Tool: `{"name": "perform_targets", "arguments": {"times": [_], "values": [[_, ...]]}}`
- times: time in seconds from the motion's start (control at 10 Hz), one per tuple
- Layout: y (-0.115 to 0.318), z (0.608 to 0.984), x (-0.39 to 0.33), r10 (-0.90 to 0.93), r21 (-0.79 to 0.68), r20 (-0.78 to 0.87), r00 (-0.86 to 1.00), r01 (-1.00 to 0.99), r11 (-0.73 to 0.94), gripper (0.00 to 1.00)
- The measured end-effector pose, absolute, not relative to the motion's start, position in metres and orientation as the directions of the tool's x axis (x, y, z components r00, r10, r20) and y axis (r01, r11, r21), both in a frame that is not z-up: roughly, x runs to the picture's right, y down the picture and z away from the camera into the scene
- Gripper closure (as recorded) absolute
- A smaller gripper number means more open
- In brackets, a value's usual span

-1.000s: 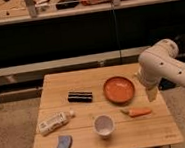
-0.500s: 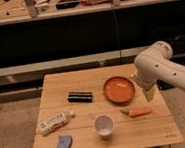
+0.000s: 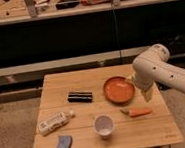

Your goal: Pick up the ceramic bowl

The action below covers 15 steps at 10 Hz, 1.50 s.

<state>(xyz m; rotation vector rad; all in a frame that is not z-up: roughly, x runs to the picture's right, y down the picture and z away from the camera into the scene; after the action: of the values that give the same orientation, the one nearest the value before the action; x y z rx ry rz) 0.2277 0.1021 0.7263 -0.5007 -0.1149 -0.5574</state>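
Note:
The ceramic bowl [image 3: 119, 89] is a wide, shallow orange dish with a darker rim, upright on the right half of the wooden table [image 3: 87, 84]. My white arm reaches in from the right and bends down at the table's right side. The gripper [image 3: 147, 95] hangs just right of the bowl's right rim, well above the table, between the bowl and the table's right edge. I cannot tell whether it touches the rim. It holds nothing that I can see.
A carrot [image 3: 139, 112] lies just in front of the gripper. A small white cup [image 3: 104, 125] stands front centre, a black box [image 3: 80, 96] left of the bowl, a white bottle [image 3: 55, 122] and a blue sponge [image 3: 63, 146] front left. A dark shelf unit stands behind.
My arm has shifted left and down, bringing the gripper closer to the bowl's right rim. The objects on the table have not moved.

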Motion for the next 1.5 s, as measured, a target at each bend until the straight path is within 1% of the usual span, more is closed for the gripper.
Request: {"name": "perform_targets", "arguments": {"times": [0.5, 0.9, 1.5], "values": [[0.113, 0.755, 0.221, -0.55, -0.375, 0.296, 0.781, 0.624, 0.685, 0.2], [0.126, 0.787, 0.221, -0.574, -0.344, 0.329, 0.75, 0.661, 0.667, 0.2], [0.131, 0.819, 0.222, -0.601, -0.31, 0.373, 0.707, 0.706, 0.637, 0.2]]}}
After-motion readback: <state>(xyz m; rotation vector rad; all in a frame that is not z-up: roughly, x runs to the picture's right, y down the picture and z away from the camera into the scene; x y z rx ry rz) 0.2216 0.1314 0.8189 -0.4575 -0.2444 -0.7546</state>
